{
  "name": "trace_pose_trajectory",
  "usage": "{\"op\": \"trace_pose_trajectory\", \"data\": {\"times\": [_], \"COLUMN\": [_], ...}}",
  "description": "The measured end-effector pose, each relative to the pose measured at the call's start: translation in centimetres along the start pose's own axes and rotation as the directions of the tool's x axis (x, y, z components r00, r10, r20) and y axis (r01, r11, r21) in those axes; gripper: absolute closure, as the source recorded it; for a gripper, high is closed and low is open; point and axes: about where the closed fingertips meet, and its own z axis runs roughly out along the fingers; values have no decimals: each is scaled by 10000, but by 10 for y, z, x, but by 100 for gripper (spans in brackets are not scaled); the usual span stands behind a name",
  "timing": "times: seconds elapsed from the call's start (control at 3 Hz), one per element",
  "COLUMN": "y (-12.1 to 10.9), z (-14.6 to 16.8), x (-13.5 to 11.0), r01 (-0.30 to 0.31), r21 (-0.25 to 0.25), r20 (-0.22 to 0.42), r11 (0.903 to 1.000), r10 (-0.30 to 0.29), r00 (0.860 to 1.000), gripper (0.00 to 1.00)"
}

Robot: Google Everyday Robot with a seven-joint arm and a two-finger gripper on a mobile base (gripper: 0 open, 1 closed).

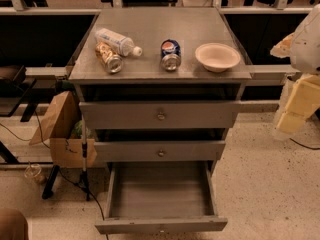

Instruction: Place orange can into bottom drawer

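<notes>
Matt metal bottom drawer (160, 196); glossy orange can (109, 57); pale plastic pincer (298, 103) at right

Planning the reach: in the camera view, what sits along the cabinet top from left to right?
orange can → Pepsi can → bowl → gripper, off the cabinet's right side.

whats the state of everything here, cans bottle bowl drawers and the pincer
orange can: lying on its side on the cabinet top
bottle: lying on its side, cap on
pepsi can: lying on its side
bowl: upright, empty
top drawer: appears shut
middle drawer: appears shut
bottom drawer: pulled open, empty
pincer: at the right edge, beside the cabinet, away from the cans
</notes>
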Motion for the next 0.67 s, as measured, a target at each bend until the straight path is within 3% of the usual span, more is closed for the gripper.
{"op": "trace_pose_trajectory", "data": {"times": [0.33,0.67], "y": [0,-12], "z": [0,-1], "x": [0,-14], "r01": [0,-398], "r21": [0,123], "r20": [0,321], "r11": [10000,9991], "r10": [0,394], "r00": [10000,9987], "gripper": [0,0]}}
